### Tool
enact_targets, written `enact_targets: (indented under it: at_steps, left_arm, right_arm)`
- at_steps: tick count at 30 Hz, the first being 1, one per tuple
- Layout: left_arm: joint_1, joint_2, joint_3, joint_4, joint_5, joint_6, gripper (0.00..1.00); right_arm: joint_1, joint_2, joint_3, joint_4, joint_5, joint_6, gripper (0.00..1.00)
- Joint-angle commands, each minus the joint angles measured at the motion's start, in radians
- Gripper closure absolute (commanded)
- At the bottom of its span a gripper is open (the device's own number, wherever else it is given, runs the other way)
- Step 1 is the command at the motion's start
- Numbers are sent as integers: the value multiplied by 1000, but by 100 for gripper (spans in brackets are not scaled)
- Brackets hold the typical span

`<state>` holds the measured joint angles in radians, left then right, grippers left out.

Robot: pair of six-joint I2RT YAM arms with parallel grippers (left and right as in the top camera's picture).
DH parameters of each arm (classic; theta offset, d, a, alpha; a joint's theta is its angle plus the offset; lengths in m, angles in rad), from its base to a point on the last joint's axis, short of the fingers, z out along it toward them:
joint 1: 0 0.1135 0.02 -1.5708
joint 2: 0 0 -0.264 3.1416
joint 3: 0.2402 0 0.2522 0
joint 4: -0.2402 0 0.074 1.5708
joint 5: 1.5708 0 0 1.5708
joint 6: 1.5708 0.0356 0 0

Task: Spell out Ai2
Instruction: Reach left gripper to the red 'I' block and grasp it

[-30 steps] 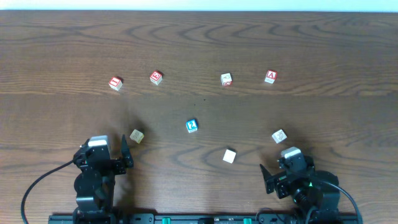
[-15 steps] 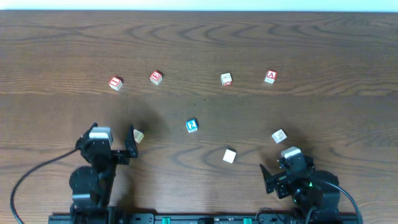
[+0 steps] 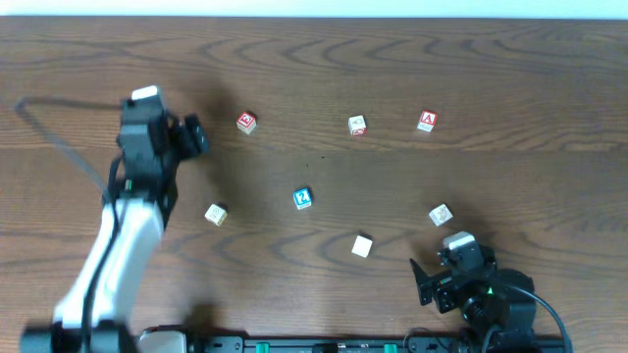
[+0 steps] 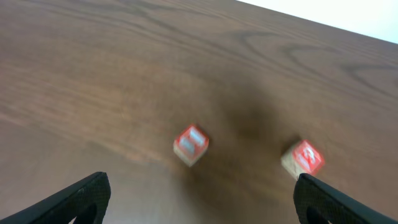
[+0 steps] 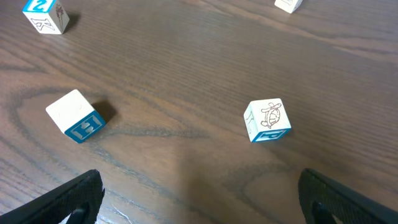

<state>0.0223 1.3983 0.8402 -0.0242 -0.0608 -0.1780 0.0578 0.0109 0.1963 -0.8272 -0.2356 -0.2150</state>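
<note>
Red block (image 4: 190,144) ahead of left fingers (image 4: 81,198)

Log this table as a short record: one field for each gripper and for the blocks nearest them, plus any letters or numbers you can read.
left gripper: open, reached to the far left, empty
red block: just ahead of the left gripper, untouched; face blurred
second red block: right of the first, apart
right gripper: open, low at the near right, empty
turtle block: nearest the right gripper
white block: left of the turtle block
blue block: in the middle, top reads 2
A block: far right of the back row
</note>
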Motion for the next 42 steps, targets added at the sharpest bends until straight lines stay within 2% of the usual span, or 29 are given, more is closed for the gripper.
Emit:
enact_targets:
  at_steps: [1,5,11,18,25,27,32,42]
  left_arm:
    - [-4,151,128,0,-18,-39,5]
    - [-4,273,177,-7,103,-39,5]
    - [-3,369,177,32,98,-32,5]
    - [10,401,177,21,84,240,5]
    - [31,403,177,31,79,378,5]
    - [55,414,177,40,89,395,5]
    - [105,439,177,52,232,452,5]
    - [110,446,177,47,279,523,4]
  right_arm:
    - [-10,-5,-12,-3,-12,12,1]
    - [-10,-5,-12,-3,-12,12,1]
    - [-10,-5,-12,-2,-11,12,1]
    - [-10,-5,-12,-3,-12,12,1]
    - [-10,-5,-12,-3,-11,12,1]
    - [-10,-5,-12,-3,-12,12,1]
    - [-10,-5,-12,-2,-12,12,1]
    - [-10,-5,-12,-3,-12,12,1]
